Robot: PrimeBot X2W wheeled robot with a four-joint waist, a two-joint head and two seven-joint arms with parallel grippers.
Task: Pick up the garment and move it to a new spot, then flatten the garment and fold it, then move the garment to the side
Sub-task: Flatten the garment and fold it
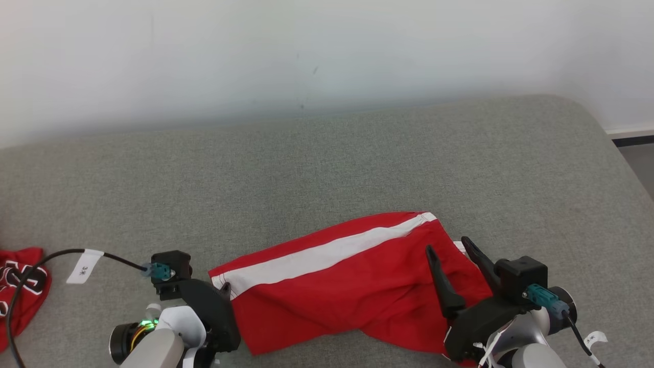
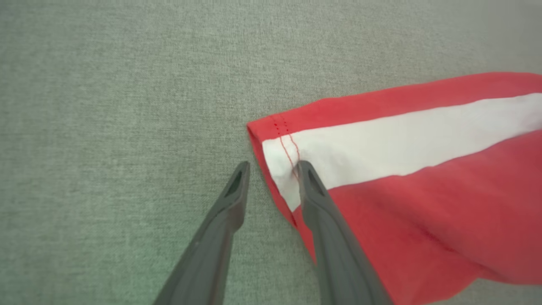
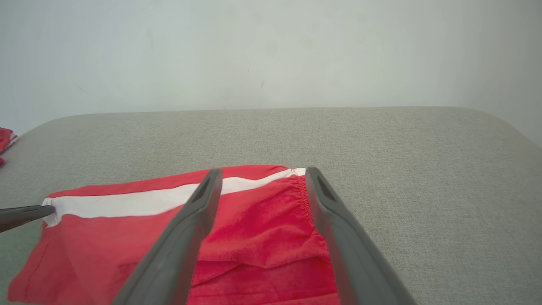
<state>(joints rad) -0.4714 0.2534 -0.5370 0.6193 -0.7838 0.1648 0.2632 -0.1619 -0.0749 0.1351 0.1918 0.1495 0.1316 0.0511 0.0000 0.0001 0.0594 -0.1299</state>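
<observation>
The garment [image 1: 332, 291], red shorts with a white stripe [image 1: 317, 258], lies a little crumpled on the grey cushion [image 1: 357, 153], near its front edge and between the two grippers. The left gripper [image 2: 273, 164] straddles the hem [image 2: 271, 127]: one finger rests on the stripe and the other on bare cushion, with a gap between them and nothing pinched. The right gripper [image 3: 263, 170] hangs wide open over the waistband [image 3: 302, 190] (its elastic gathers are visible). I judge that the flattening step is in hand. Next, both grippers must pinch their ends and pull apart evenly.

left hand [image 2: 273, 166] partly spread, right hand [image 3: 264, 170] spread wide, both held low
</observation>
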